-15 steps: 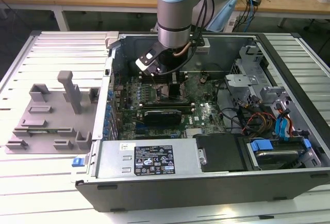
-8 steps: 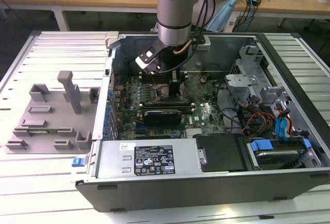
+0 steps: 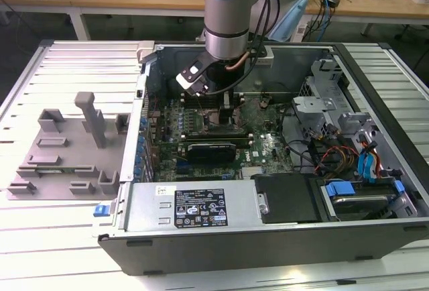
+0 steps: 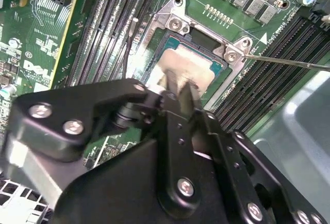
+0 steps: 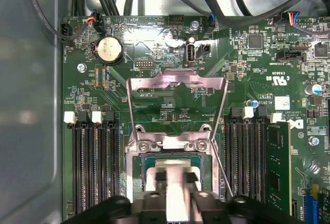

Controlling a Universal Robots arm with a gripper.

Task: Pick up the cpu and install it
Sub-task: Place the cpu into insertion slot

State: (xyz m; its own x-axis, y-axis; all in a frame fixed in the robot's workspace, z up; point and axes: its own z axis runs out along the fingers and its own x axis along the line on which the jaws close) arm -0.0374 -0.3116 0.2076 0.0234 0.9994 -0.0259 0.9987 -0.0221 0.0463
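I see the cpu [image 4: 200, 65] in the open socket [image 4: 178, 25] at the motherboard's [image 5: 247, 79] middle, load plate [image 5: 175, 79] raised, my gripper [image 4: 180, 87] right over it, though whether it's clamped or loose I can't tell.

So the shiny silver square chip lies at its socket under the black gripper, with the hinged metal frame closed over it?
No: the first wrist view shows the hinged metal frame flipped open. The silver square chip is at its socket under the black gripper.
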